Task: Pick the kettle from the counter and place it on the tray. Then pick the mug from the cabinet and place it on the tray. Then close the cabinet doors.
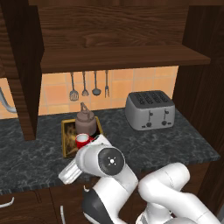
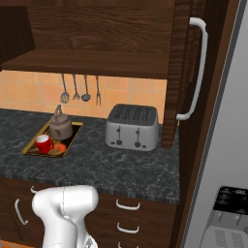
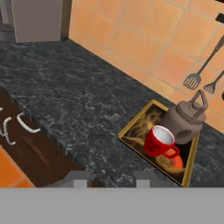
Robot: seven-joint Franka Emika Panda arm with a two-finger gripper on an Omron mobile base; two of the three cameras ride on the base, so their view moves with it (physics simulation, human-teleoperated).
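Note:
The brownish-grey kettle (image 1: pixel 85 121) (image 2: pixel 60 125) (image 3: pixel 183 120) stands upright at the back of the gold-rimmed tray (image 1: pixel 64 140) (image 2: pixel 35 138) (image 3: pixel 135 119) on the dark marbled counter (image 1: pixel 153 144). The red mug (image 1: pixel 82 141) (image 2: pixel 43 143) (image 3: pixel 159 141) sits in the tray just in front of the kettle, handle toward the toaster. My gripper (image 3: pixel 111 180) hangs open and empty above the counter's front edge, well short of the tray. The cabinet doors stand open: the left door (image 1: pixel 22 65) and the right door (image 2: pixel 186 72) with its white bar handle. The cabinet shelf (image 1: pixel 122 59) is bare.
A boxy silver toaster (image 1: pixel 150 109) (image 2: pixel 131 127) stands right of the tray. Utensils (image 1: pixel 87 85) hang on the tiled wall behind. Drawers with white handles (image 3: pixel 22 127) run below the counter. A grey fridge (image 2: pixel 227 145) stands at the far right.

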